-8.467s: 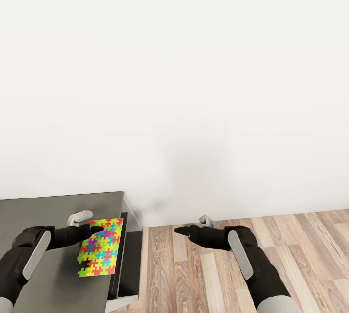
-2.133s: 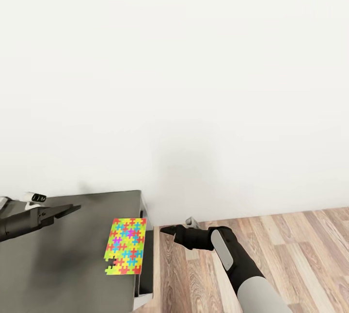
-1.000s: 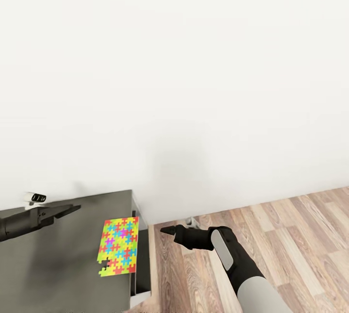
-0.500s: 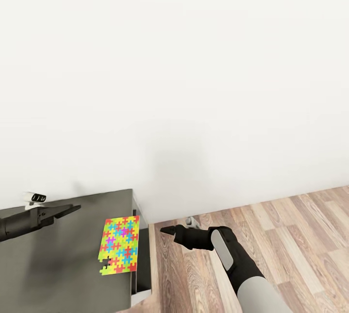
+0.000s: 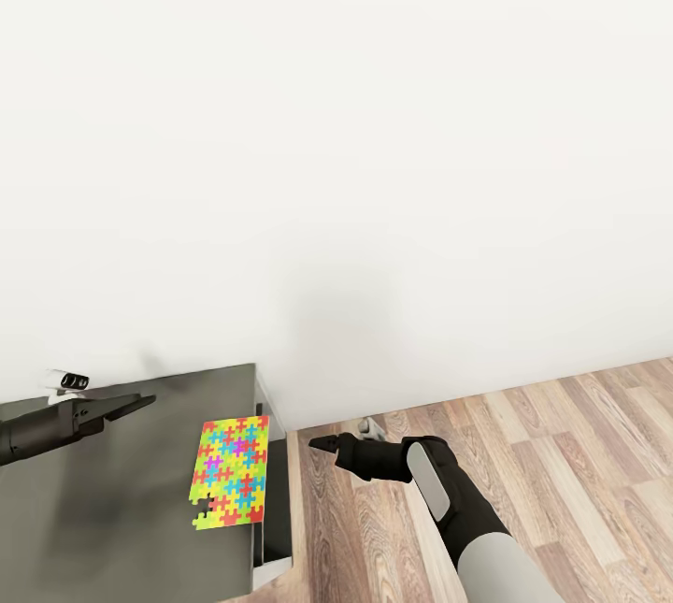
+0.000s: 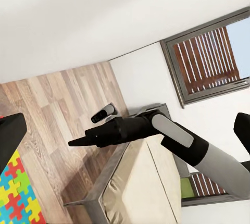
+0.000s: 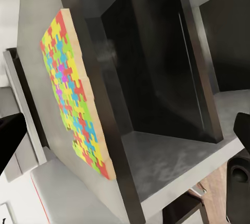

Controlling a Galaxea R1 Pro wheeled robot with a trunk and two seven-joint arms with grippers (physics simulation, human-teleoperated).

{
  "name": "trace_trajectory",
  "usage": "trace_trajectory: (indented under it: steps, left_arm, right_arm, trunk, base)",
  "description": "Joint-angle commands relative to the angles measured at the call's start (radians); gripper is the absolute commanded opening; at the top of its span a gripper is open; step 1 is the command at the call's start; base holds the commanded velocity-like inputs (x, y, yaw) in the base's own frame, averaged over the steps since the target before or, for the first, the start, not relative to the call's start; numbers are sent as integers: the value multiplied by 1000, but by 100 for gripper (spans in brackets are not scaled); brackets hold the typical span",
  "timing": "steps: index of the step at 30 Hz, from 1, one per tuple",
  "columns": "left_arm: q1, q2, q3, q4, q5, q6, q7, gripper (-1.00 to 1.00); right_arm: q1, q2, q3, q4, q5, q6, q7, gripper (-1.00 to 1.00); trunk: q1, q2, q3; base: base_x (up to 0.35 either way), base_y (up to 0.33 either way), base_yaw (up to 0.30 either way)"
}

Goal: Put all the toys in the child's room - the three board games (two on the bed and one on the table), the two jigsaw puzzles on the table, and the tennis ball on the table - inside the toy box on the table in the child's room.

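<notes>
Bright, even simulator light renders every view sharp, without glare or blur; a faint grey shadow smudges the white wall (image 5: 374,164) above the right gripper (image 5: 320,443), and the desk's recess (image 7: 156,73) sits dark.

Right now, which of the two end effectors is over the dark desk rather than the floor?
The left end effector: it hangs above the dark grey desk top, near the multicoloured jigsaw puzzle. The right end effector hangs over the wood-plank floor.

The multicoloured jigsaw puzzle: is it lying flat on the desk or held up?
Lying flat. The multicoloured jigsaw puzzle rests on the dark desk top by its right edge; the left hand hangs apart from it.
</notes>
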Motion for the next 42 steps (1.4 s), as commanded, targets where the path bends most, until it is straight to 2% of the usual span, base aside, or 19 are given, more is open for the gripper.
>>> trace_trajectory:
  steps: [1,42]
  left_arm:
    - [-1,0,0,0,0,11,-4,100]
    - [-1,0,0,0,0,11,-4,100]
  right_arm:
    - [-1,0,-1,-1,1,4,2,100]
    - [-1,0,-1,-4,2,4,1,100]
  trunk:
    - [1,-2,-2]
    - [1,-2,-2]
  base:
    - [0,0,0]
    - [0,0,0]
